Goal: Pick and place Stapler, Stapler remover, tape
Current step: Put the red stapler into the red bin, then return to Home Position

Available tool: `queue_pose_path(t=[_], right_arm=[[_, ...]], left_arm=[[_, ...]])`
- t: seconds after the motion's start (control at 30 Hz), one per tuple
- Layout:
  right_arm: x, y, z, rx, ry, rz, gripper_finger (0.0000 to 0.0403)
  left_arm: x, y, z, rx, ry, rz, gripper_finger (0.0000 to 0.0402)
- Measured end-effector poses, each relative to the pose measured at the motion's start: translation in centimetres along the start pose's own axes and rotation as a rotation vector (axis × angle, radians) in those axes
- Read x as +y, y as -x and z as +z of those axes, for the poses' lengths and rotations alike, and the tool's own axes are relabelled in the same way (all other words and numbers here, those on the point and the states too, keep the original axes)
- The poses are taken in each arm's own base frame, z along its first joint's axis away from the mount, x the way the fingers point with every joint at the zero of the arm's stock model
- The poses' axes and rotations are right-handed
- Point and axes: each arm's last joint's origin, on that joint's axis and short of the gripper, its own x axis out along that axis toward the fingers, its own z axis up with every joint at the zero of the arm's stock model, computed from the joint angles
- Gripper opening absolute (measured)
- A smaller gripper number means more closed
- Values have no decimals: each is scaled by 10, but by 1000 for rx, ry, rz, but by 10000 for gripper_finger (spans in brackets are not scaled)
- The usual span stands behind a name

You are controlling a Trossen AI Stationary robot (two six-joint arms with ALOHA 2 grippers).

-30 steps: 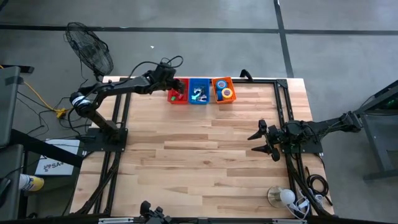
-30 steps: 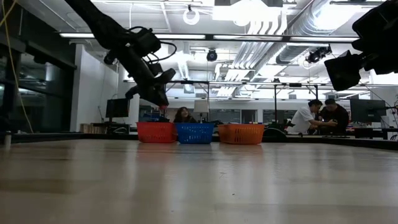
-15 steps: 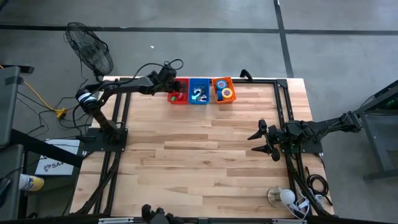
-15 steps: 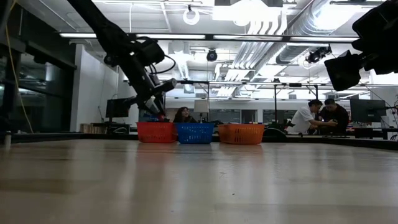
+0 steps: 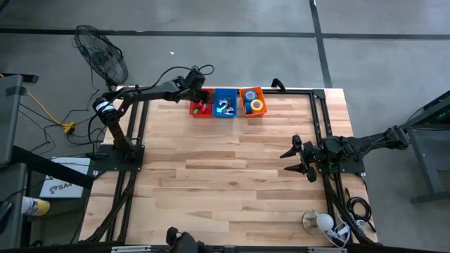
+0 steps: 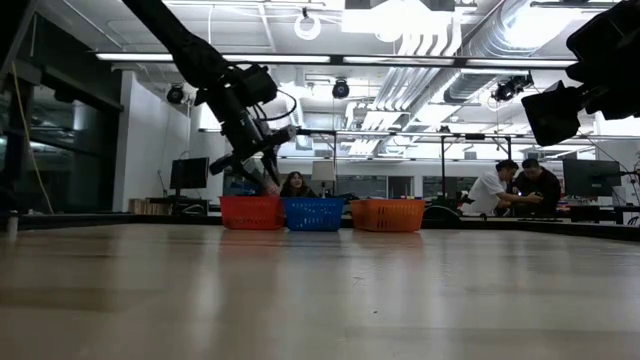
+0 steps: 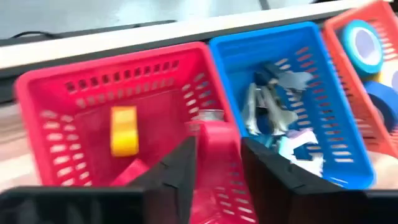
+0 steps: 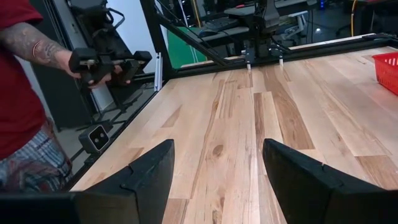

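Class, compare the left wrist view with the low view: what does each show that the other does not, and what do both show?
Only the left wrist view looks into the baskets: a yellow block in the red basket, metal pieces in the blue basket, blue tape in the orange basket. Only the low view shows people behind the table and the left arm above. Both show all three baskets.

Red stapler (image 7: 214, 149) in red basket (image 7: 74, 99), silver removers (image 7: 273, 102) in blue, tape (image 7: 360, 40) in orange.
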Motion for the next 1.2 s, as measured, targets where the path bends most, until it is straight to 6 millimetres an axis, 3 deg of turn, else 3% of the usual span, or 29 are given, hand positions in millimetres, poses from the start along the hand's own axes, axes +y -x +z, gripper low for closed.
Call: queue_pose_path(t=[0.3, 0.53, 0.7, 0.93, 1.07, 1.2], right_arm=[[0, 0, 0, 0, 0, 0, 236], [0, 0, 0, 0, 0, 0, 236], [0, 0, 0, 0, 0, 0, 236], [0, 0, 0, 0, 0, 0, 236], [0, 0, 0, 0, 0, 0, 236], [0, 0, 0, -1, 0, 0, 236]], left_arm=[[-12, 12, 15, 21, -116, -27, 236], [-29, 28, 30, 53, -167, -242, 258], [-49, 62, 28, 16, -223, -345, 258], [-67, 126, 14, -111, -367, -287, 259], [-60, 161, 1, -136, -488, -271, 259], [-33, 181, -21, -197, -551, -276, 259]])
